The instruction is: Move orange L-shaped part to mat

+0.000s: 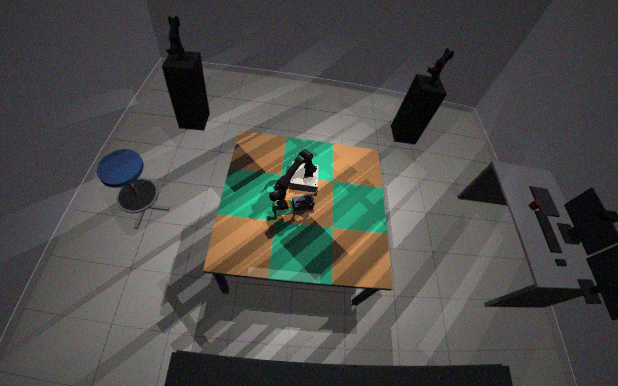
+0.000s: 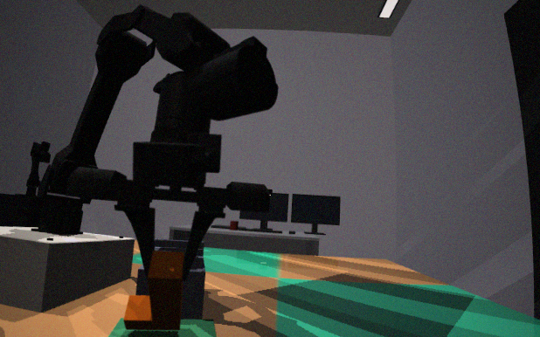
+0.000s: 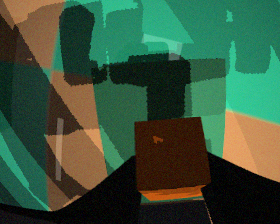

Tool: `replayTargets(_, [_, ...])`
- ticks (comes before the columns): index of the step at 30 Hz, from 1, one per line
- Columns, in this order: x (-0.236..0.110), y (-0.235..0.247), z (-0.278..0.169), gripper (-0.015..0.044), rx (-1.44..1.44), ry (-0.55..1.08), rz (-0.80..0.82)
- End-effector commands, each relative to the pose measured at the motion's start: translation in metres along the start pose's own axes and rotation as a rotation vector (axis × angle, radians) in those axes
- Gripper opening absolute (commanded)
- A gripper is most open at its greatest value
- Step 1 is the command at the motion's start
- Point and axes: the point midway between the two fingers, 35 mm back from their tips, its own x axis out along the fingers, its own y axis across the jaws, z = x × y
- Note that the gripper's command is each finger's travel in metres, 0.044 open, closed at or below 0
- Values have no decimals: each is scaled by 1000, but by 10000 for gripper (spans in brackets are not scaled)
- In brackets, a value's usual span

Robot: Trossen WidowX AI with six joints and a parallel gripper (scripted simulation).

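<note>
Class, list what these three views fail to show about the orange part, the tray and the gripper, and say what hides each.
- Exterior: whether the hanging orange L-shaped part touches the green mat; its foot meets the frame's bottom edge in shadow.
- Exterior: the grey tray pocket, hidden behind the part.
- Wrist: the part's L end; only its pinched end shows.
- Top: the gripper is too small to read.
</note>
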Motion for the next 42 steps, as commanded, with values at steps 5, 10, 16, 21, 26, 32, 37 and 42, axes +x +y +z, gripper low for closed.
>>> replayTargets(5, [5,-1,-1,0,3,8,-9])
replayTargets(10, [5,-1,-1,0,3,8,-9])
replayTargets(16, [5,-1,-1,0,3,8,-9])
replayTargets(21, [5,-1,-1,0,3,8,-9])
replayTargets(26, [3,-1,-1,105,0,5,-4])
replayTargets(32, [0,-1,-1,262,0,5,-4])
replayTargets(37, [-45,1,2,394,2,6,-6])
replayTargets(42, [-82,-1,-1,400,3,7,-9])
